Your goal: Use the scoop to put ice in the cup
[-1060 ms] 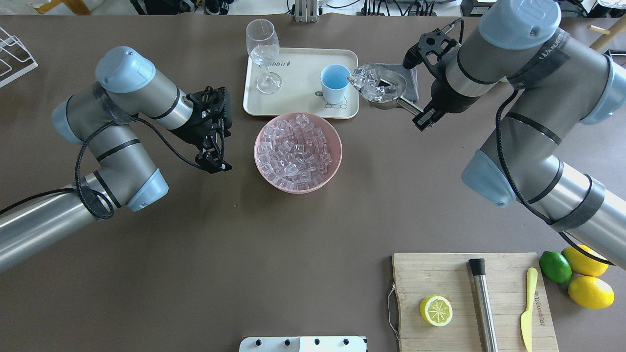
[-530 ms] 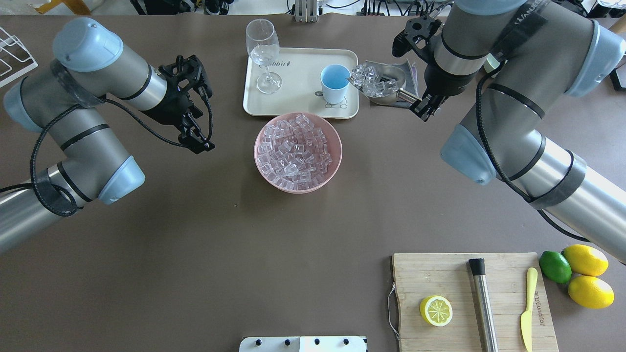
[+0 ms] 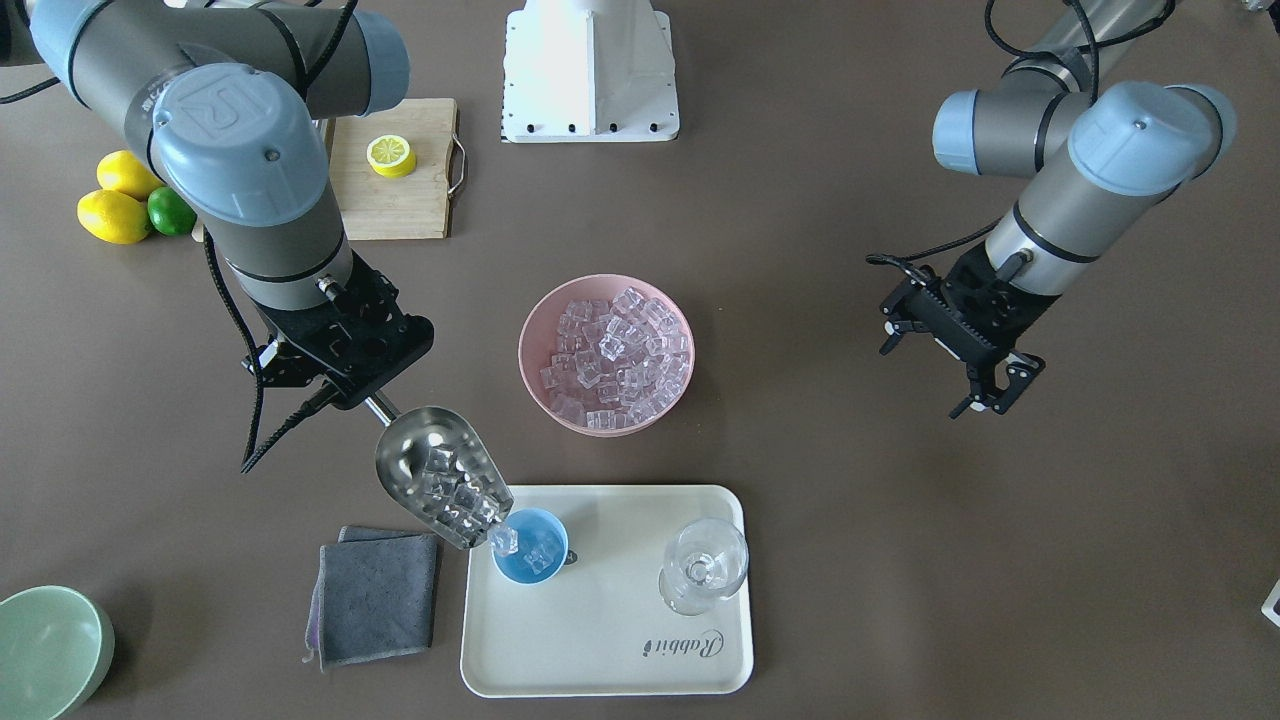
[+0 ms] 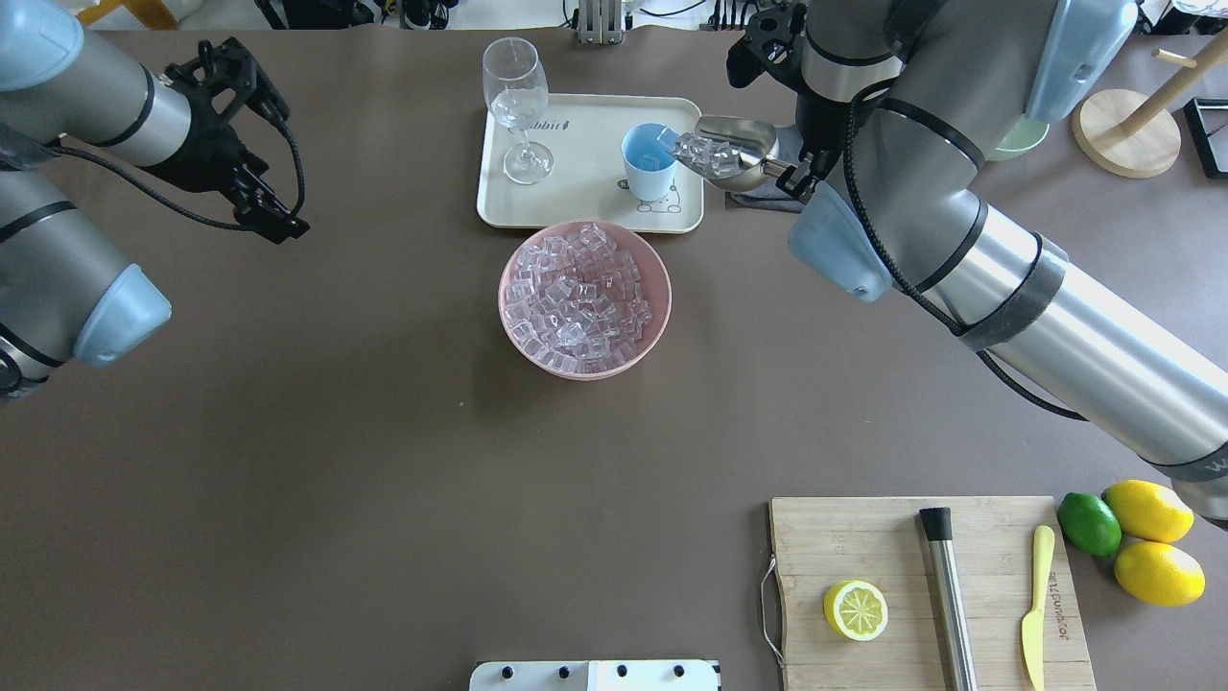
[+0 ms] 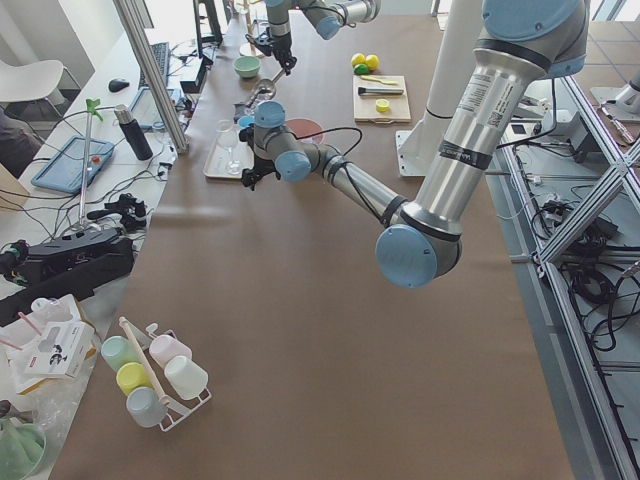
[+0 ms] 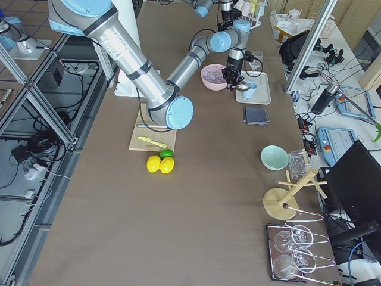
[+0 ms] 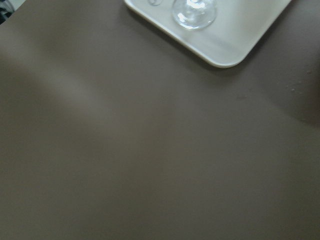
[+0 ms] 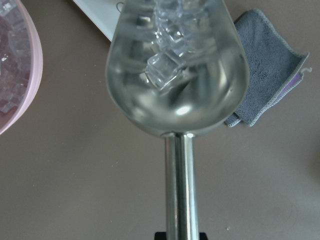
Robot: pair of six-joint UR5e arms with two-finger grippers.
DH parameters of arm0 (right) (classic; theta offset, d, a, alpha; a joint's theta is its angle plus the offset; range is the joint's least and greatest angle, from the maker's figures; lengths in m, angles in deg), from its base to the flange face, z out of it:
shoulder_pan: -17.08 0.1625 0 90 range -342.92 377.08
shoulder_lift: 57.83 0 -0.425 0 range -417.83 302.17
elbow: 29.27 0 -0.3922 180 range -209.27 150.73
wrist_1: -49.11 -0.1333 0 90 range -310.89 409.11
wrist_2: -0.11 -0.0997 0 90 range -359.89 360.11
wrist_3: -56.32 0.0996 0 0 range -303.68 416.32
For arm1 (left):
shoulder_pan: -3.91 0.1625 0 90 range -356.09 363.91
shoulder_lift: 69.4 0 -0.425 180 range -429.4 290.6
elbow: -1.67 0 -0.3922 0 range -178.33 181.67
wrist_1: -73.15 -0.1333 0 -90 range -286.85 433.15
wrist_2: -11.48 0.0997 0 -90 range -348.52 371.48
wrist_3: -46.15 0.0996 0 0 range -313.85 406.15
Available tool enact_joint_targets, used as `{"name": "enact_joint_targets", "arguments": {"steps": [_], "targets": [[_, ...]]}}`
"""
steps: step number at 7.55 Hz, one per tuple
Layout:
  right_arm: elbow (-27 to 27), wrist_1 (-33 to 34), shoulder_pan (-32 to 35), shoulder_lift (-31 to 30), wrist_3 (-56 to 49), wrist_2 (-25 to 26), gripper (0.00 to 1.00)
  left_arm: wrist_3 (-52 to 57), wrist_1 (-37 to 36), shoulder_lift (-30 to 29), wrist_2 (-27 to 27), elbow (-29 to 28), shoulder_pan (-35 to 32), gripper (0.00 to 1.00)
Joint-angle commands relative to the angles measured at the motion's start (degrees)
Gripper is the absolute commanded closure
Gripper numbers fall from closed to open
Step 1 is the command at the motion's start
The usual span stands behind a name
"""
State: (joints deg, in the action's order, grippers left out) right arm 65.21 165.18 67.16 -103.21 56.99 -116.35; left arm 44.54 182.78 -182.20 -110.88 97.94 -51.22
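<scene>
My right gripper [image 3: 368, 398] is shut on the short handle of the steel scoop [image 3: 440, 488]. The scoop is tilted down with its mouth over the rim of the light blue cup [image 3: 530, 548] on the cream tray [image 3: 600, 650]. Clear ice cubes [image 3: 455, 495] lie in the trough, one cube [image 3: 503, 540] is at the lip, and some ice [image 3: 543, 556] is inside the cup. In the overhead view the scoop [image 4: 737, 151] touches the cup [image 4: 648, 165] from its right. My left gripper [image 3: 990, 390] is open and empty, far from the tray.
A pink bowl [image 4: 585, 299] full of ice stands in front of the tray. A wine glass [image 4: 518, 106] stands on the tray's other end. A grey cloth [image 3: 375, 595] lies under the scoop. A cutting board [image 4: 931, 590] holds a lemon half, steel cylinder and knife.
My right arm has swung toward the tray and tipped the scoop over the cup, and ice has begun falling in. My left arm has pulled back to the far left.
</scene>
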Motion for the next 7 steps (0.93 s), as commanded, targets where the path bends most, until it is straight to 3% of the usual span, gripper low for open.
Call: {"name": "enact_joint_targets", "arguments": {"steps": [1, 3, 4, 5, 6, 7], "targets": [[-2.54, 4.24, 0.01, 3.09, -2.77, 0.71, 1.00, -0.33, -12.99, 3.00, 0.46, -0.46, -8.99, 0.01], [-2.98, 9.33, 0.01, 5.81, -5.23, 2.98, 1.00, -7.34, -14.53, 8.27, -0.15, -1.95, -14.54, 0.01], [-3.25, 9.61, 0.01, 6.09, -5.59, 3.26, 1.00, -7.10, -14.27, 9.69, -0.41, -5.61, -17.26, 0.01], [-1.77, 9.79, 0.01, 5.31, -5.59, 3.26, 1.00, -6.75, -14.27, 10.05, -4.77, -9.91, -20.51, 0.01], [4.69, 10.22, 0.10, 0.25, -4.98, 2.56, 1.00, -3.88, -13.40, 12.23, -10.03, -13.00, -25.33, 0.01], [7.71, 9.79, 2.36, -3.63, -5.06, 1.60, 1.00, 9.55, -10.26, 14.86, -11.04, -16.51, -31.12, 0.01]]}}
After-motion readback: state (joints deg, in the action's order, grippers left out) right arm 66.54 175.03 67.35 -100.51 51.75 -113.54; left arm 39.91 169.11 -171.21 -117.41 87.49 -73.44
